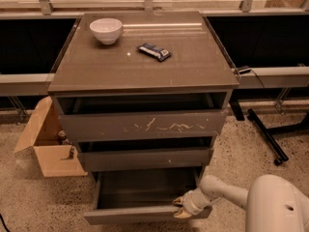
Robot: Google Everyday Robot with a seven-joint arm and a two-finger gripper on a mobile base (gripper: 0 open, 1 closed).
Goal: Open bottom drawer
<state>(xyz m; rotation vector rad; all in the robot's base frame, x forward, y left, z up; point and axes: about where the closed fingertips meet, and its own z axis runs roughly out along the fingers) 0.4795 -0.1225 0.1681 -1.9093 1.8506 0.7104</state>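
A grey-brown cabinet point(183, 74) with three drawers fills the centre of the view and stands on a speckled floor point(29, 202). The robot's white arm point(231, 193) enters from the 5 o'clock corner and reaches toward 9 o'clock, along the foot of the cabinet. The top drawer point(96, 127), its front marked with white scratches, stands slightly out from the carcass, and so does the middle drawer point(125, 159) below it. The bottom drawer point(125, 216), the slimmest of the three, sits at 6 o'clock in the view. It is pulled well out past the other two fronts, and its dark interior shows from above. An open cardboard box point(50, 156) sits on the floor at 9 o'clock of the cabinet, close beside it. A white bowl point(105, 30) stands upright on the cabinet top toward 11 o'clock. The gripper point(181, 208) is at the right end of the bottom drawer's front, straddling its top edge, with one tan fingertip point(177, 200) inside the drawer and the other on the outer face. A dark snack packet point(154, 51) lies flat on the top at 4 o'clock of the bowl, apart from it.
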